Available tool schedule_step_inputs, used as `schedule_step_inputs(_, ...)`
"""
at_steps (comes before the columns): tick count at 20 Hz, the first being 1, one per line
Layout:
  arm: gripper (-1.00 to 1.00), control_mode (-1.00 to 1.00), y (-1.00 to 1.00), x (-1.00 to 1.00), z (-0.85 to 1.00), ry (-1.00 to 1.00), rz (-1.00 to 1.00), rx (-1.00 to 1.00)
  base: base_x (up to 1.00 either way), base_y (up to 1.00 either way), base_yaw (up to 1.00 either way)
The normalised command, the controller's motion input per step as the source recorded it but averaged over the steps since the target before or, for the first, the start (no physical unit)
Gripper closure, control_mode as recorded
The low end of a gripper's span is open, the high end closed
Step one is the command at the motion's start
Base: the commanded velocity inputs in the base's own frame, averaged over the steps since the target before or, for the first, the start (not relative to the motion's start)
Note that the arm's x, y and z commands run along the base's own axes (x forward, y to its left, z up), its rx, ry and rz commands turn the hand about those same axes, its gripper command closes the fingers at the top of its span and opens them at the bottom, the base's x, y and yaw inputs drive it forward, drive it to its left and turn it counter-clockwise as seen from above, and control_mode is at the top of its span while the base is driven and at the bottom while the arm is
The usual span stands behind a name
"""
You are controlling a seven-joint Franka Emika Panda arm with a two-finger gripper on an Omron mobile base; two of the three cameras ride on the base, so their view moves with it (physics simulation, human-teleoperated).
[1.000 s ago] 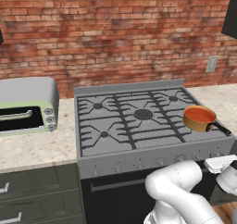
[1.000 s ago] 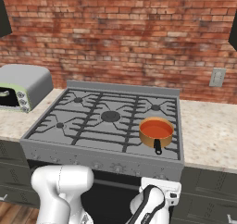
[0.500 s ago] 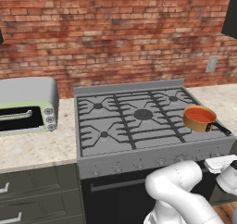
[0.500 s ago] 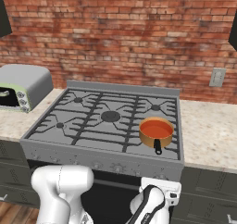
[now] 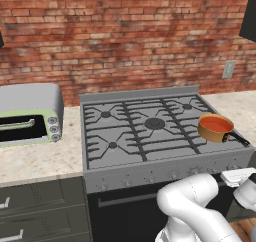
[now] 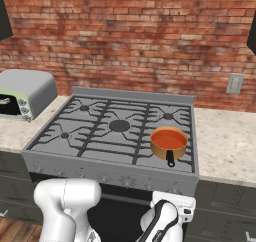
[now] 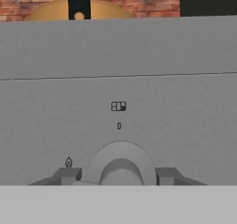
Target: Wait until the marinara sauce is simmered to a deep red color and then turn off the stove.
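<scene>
The marinara sauce [image 5: 216,124] [image 6: 169,140] is a smooth orange-red disc inside a small copper saucepan [image 5: 214,132] [image 6: 169,149] on the front right burner of the stove [image 5: 150,172] [image 6: 100,167]. In the hand view my gripper [image 7: 118,174] is right up against the grey front panel, with a round knob [image 7: 120,163] between the fingertips [image 7: 65,174], one on each side of it. A flame mark and a small burner diagram are printed by the knob. The saucepan's underside [image 7: 51,10] and its dark handle [image 7: 77,1] rise over the panel's top edge.
A grey-and-green toaster oven [image 5: 27,113] [image 6: 22,93] stands on the left counter. Speckled counter [image 6: 225,141] runs right of the stove, under a wall outlet [image 6: 234,83]. Dark drawers [image 5: 40,206] flank the black oven door. My white arm [image 6: 67,201] sits low in front of the oven.
</scene>
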Motion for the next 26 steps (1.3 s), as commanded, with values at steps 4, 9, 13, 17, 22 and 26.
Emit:
schedule_step_inputs(4,1.0,-1.0,-0.01,0.0,0.0,0.0,0.0,0.11,0.0,0.0,0.0)
schedule_step_inputs(9,1.0,-1.0,-0.03,0.0,0.0,0.0,0.0,0.13,0.0,0.0,0.0)
schedule_step_inputs(13,1.0,-1.0,-0.05,0.0,0.0,0.01,0.0,0.14,0.0,0.0,0.0)
schedule_step_inputs(17,1.0,-1.0,-0.07,0.0,0.0,0.0,0.0,0.15,0.0,0.0,0.0)
schedule_step_inputs(22,1.0,-1.0,-0.11,0.0,0.0,0.01,0.0,0.16,0.0,0.0,0.0)
schedule_step_inputs(26,1.0,-1.0,-0.12,0.0,0.0,0.02,0.0,0.16,0.0,0.0,0.0)
